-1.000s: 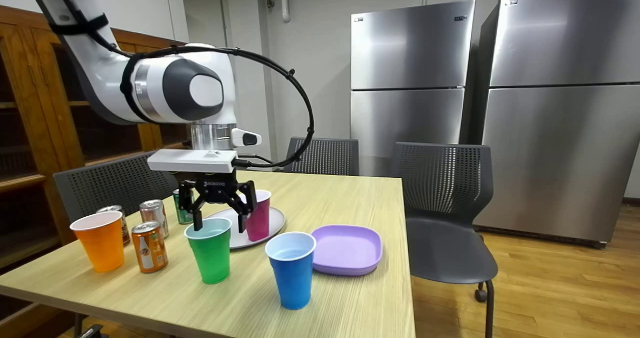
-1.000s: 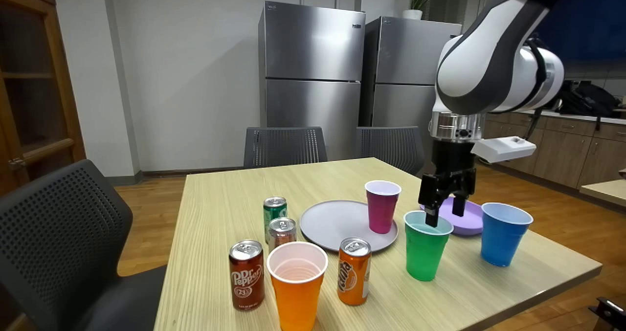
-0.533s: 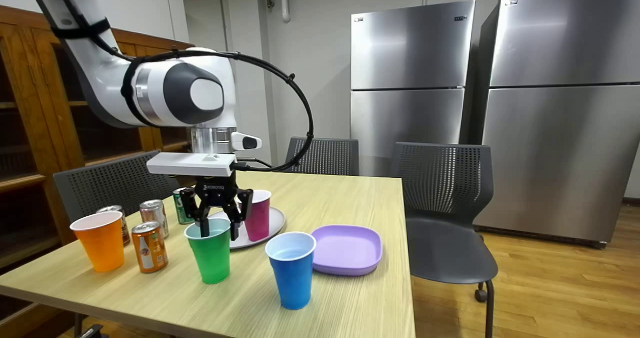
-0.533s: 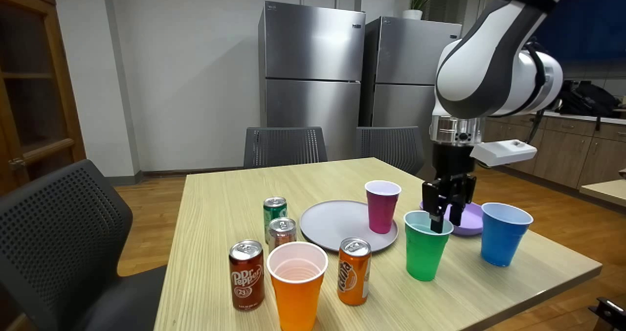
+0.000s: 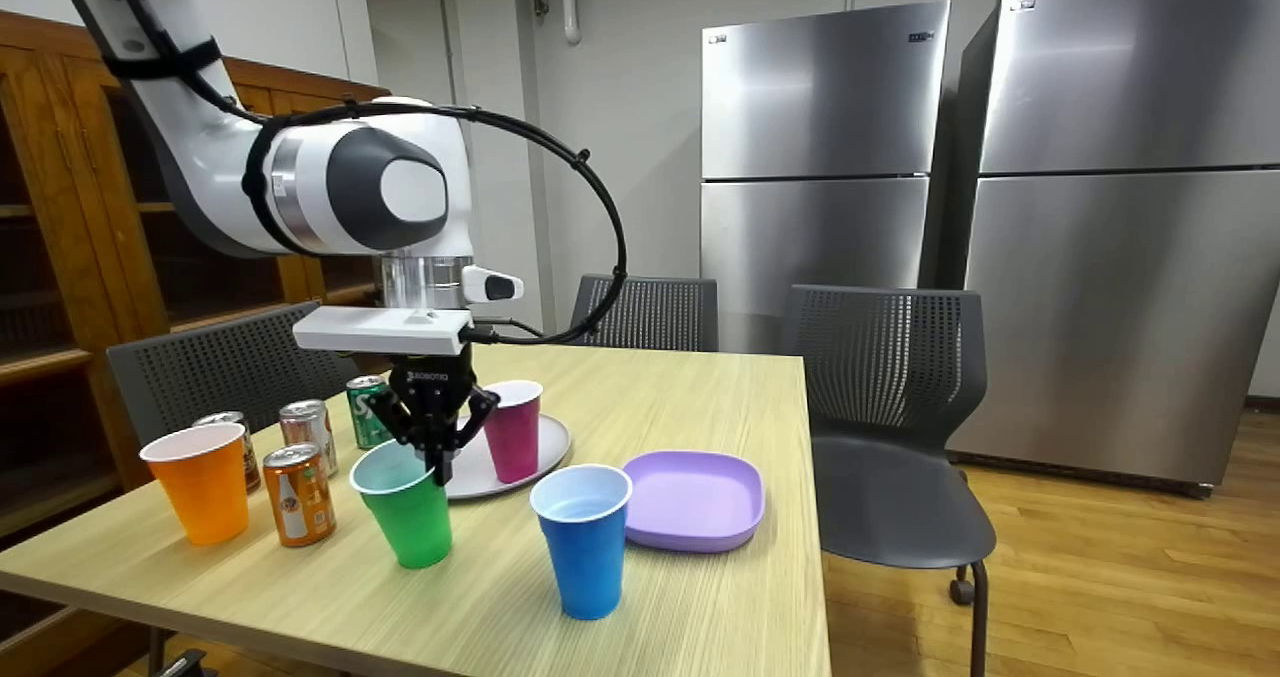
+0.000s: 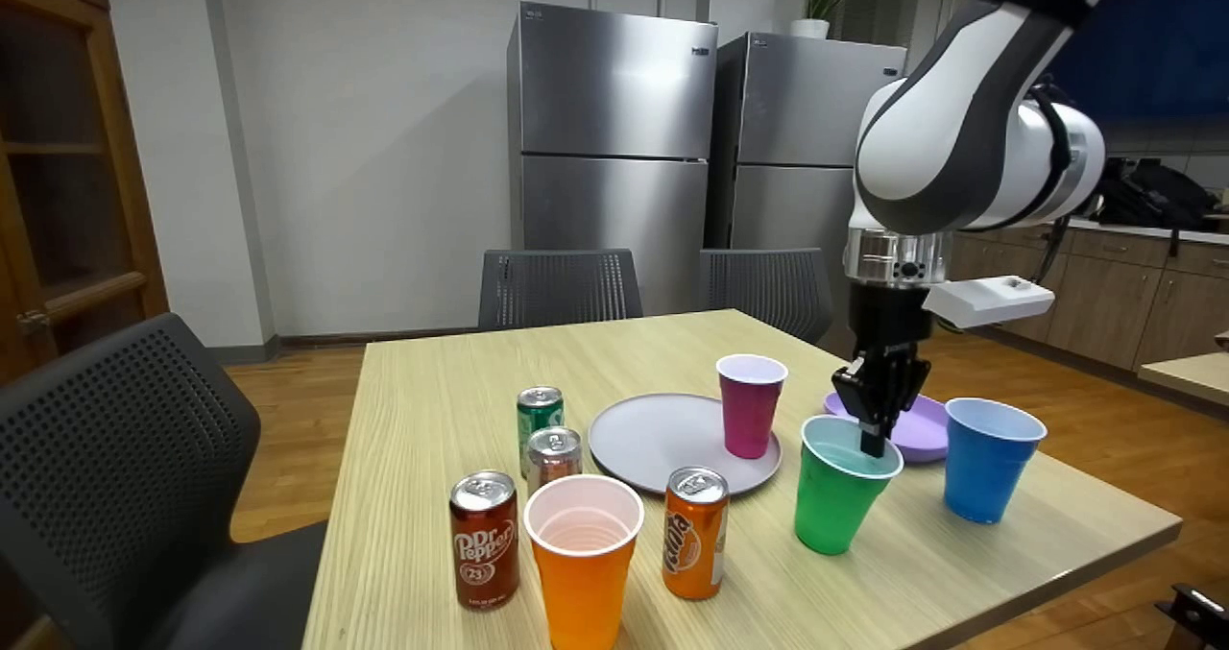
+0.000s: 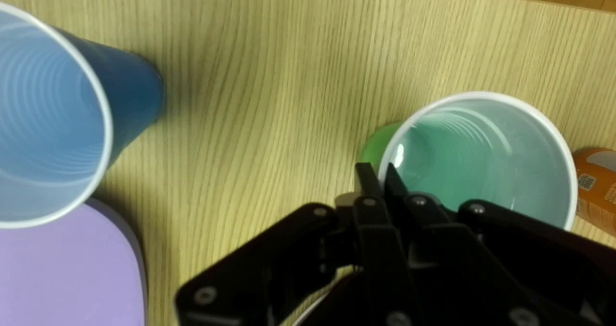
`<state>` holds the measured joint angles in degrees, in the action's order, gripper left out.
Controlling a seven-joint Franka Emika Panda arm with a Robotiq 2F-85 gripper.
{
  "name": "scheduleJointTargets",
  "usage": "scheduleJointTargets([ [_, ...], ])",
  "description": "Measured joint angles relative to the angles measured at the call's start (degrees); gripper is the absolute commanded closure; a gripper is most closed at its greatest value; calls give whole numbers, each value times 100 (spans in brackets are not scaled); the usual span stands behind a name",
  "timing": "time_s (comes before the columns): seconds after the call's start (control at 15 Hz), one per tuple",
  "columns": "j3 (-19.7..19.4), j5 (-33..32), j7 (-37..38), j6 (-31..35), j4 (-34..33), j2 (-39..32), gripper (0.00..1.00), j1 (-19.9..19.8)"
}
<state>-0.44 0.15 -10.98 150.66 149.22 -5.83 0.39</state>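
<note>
while the pincer (image 7: 380, 174) is clamped on the rim of the green cup (image 7: 462, 148), one finger inside and one outside, the step in hand looks like the grasp; a next move would call for a firm pinch. the cup sits just below the pincer, mouth up, long axis tilted off upright.

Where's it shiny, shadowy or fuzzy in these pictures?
Both exterior views: bright shine on a fridge; wrist view: a small white glint inside the green cup, soft shadow beside the blue cup, and a dark gripper whose nearest parts look slightly blurry.
</note>
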Motion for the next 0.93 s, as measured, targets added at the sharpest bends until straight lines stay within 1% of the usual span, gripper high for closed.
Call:
scheduleJointTargets([
  [0.4, 23, 0, 1, 102, 24, 99, 99, 49],
  [0.93, 165, 74, 17, 245, 73, 451, 99, 139],
])
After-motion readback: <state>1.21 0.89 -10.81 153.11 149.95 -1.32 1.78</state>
